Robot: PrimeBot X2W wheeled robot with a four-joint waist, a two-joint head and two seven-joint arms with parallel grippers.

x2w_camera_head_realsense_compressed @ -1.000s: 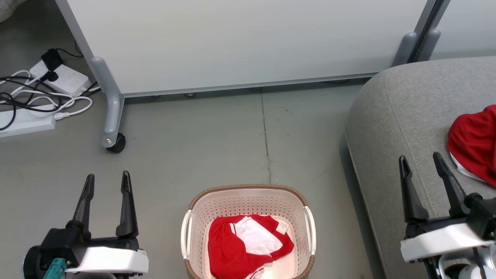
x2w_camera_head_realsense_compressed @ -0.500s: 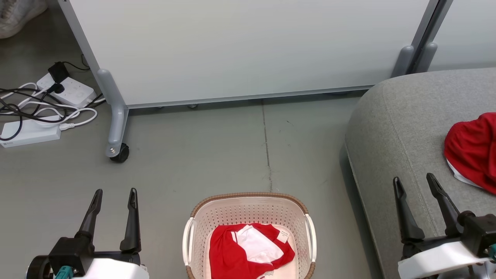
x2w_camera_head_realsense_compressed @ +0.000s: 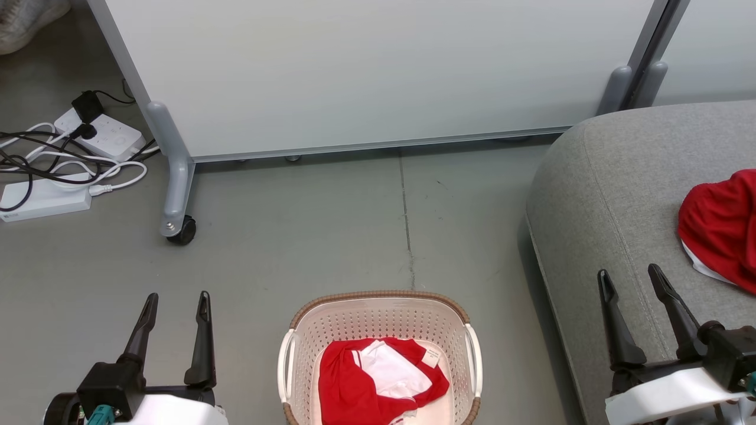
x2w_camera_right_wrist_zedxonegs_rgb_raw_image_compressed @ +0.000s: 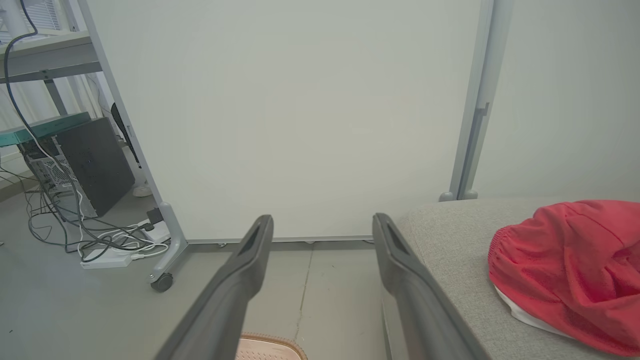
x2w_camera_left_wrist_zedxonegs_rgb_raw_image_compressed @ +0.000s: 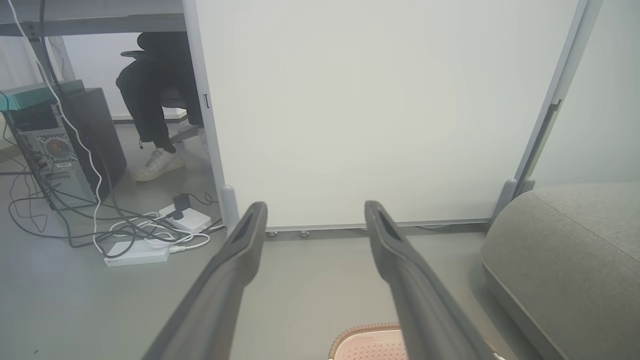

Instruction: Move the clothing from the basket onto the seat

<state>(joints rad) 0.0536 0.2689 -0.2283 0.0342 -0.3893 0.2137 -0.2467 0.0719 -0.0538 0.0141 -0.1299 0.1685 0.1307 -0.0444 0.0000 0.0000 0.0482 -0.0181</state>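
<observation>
Clothing [x2w_camera_head_realsense_compressed: 342,383], soft crumpled red fabric

The smooth grey concrete floor [x2w_camera_head_realsense_compressed: 307,236], split by a thin crack [x2w_camera_head_realsense_compressed: 406,224], carries a cream-white perforated plastic basket [x2w_camera_head_realsense_compressed: 378,319], a large grey fabric seat [x2w_camera_head_realsense_compressed: 602,189] to its right, white power strips [x2w_camera_head_realsense_compressed: 47,203] and a black caster [x2w_camera_head_realsense_compressed: 182,230]. A bright red garment [x2w_camera_head_realsense_compressed: 717,227] lies on the seat.

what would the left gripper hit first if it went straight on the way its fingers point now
Probably the face of the large white flat partition panel: the open left gripper aims there, over the smooth grey floor. Depth is unclear.
</observation>
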